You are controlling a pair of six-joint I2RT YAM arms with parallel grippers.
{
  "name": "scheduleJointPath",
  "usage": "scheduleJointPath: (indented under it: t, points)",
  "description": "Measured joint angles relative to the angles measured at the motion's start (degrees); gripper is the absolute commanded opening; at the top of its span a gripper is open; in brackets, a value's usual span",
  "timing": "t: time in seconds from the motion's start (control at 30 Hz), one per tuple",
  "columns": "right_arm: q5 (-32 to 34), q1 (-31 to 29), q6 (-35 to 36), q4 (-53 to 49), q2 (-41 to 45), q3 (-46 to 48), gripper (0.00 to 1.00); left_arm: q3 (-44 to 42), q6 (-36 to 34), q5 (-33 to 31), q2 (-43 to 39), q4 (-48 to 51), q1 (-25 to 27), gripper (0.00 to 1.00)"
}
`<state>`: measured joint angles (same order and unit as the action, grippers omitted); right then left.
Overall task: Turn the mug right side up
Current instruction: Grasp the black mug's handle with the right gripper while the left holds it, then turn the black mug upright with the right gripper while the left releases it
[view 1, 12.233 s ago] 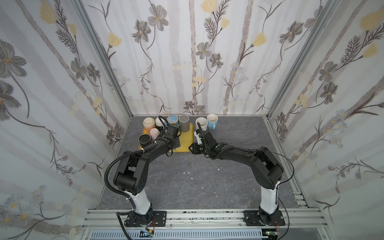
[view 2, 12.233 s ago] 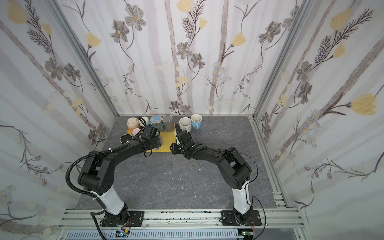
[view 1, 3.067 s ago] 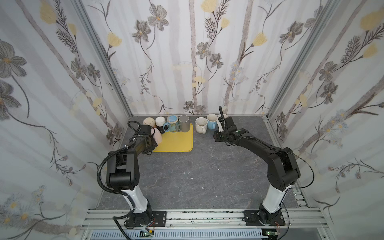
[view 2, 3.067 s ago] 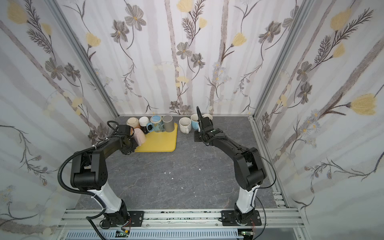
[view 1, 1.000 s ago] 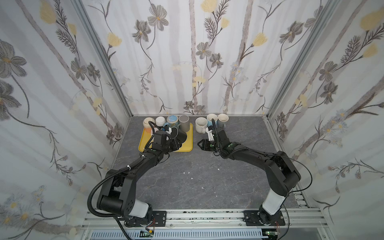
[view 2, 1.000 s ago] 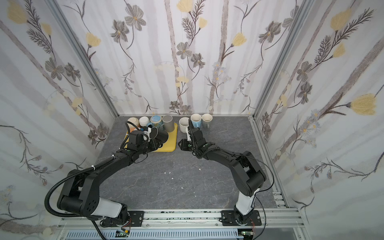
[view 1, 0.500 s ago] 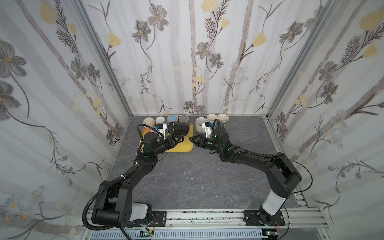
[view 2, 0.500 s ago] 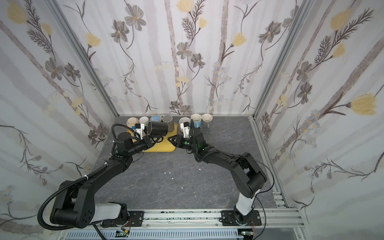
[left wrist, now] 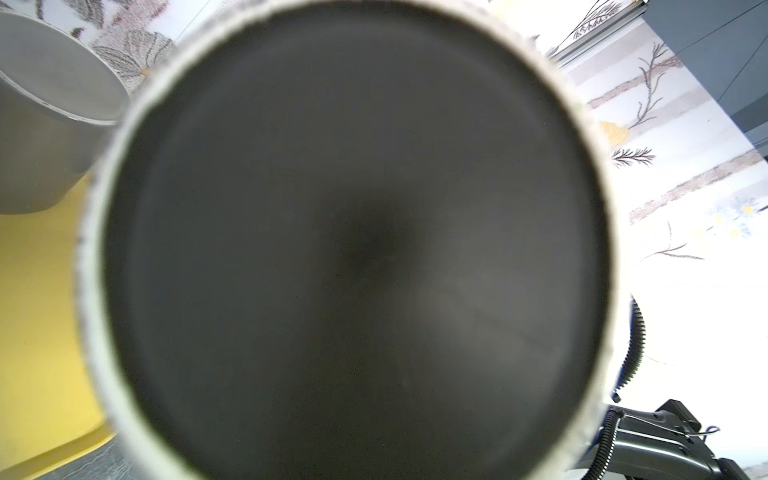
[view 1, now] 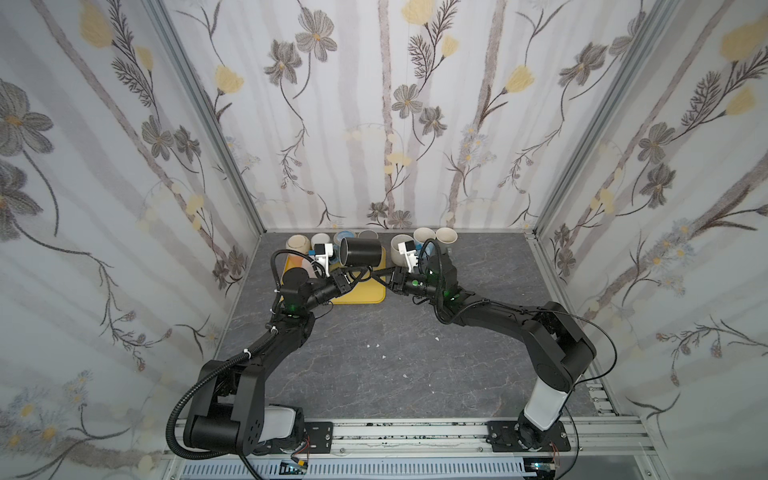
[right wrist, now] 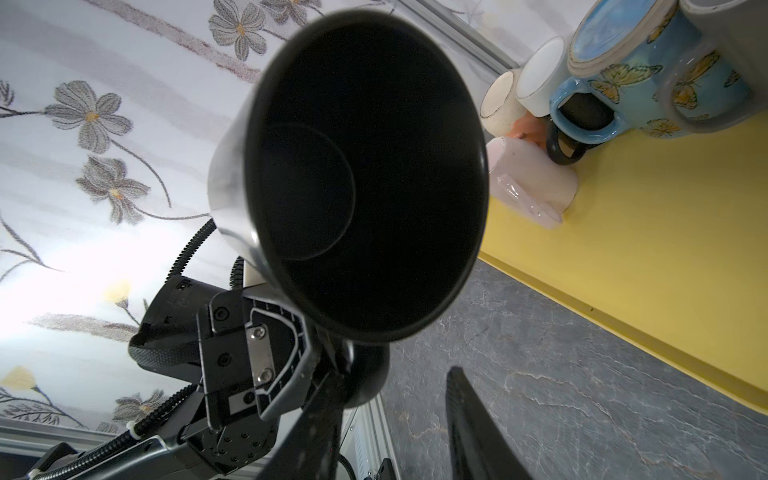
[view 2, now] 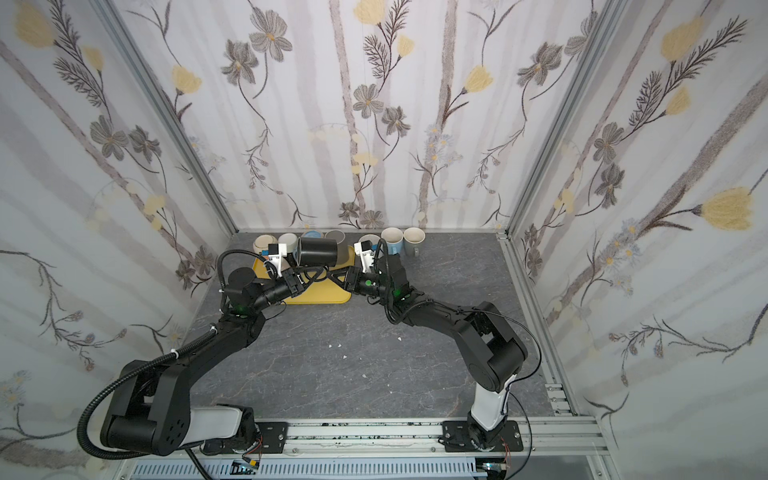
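Fingers of the left gripper [right wrist: 328,361] were pressed together on the handle of the black mug [view 1: 360,254], which hung in the air above the yellow tray [view 1: 365,295], clear of every surface. Gripping by the handle seemingly left the body free to swing round and kept the rim unobstructed. The mug lay on its side, its long axis roughly level. In both top views its mouth faced the right arm and its base faced the left wrist camera, whose picture was filled almost wholly by the dark unglazed bottom [left wrist: 349,249]. From the right wrist the open mouth [right wrist: 365,174] gaped straight at the lens, the inner floor visible deep inside. So the turn was about half done, in my judgement: neither inverted nor upright.

The right gripper [right wrist: 395,415] sat just beside and below the mug's rim, its jaws apart and holding nothing, one finger [right wrist: 469,419] showing dark against the grey tabletop [view 1: 395,353]. It looked poised to take the handle for a handover.

Beyond, a pink mug [right wrist: 536,187] stood on the tray. A blue butterfly mug [right wrist: 648,79] and pale mugs [view 1: 436,236] stood along the back wall.
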<state>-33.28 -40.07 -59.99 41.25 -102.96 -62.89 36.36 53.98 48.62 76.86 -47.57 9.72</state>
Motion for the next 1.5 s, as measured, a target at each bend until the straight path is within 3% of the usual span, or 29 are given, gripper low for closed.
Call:
scheduleJointPath:
  t: [0.5,0.6,0.7,0.9,1.03,1.3,1.5]
  points:
    - [-2.4,-0.4,-5.6,7.4,-2.6,-1.7,0.26,-0.9,8.0,4.2,3.7,-12.9,0.8,0.0]
    - [-2.9,-0.5,-7.0,9.2,-3.1,-1.9,0.17,-0.9,9.2,4.1,4.6,-15.0,1.0,0.0]
    - [-3.0,-0.4,-8.7,10.6,-3.4,-1.9,0.0,-0.9,9.7,4.0,5.5,-17.1,1.1,0.0]
    - [-2.8,-0.4,-8.7,12.0,-2.5,-0.6,0.0,-1.7,10.9,4.4,6.0,-20.2,1.2,0.27]
    - [-1.7,-0.4,-6.5,11.0,-0.7,1.1,0.0,-2.0,10.9,6.1,5.6,-21.4,1.4,0.38]
    - [2.4,-0.3,-3.3,11.5,2.6,4.4,0.0,-2.0,5.6,6.5,2.0,-15.9,1.1,0.44]
    - [6.2,0.2,0.4,10.0,5.8,5.7,0.0,-0.1,-4.8,4.1,-2.7,-1.6,0.7,0.44]
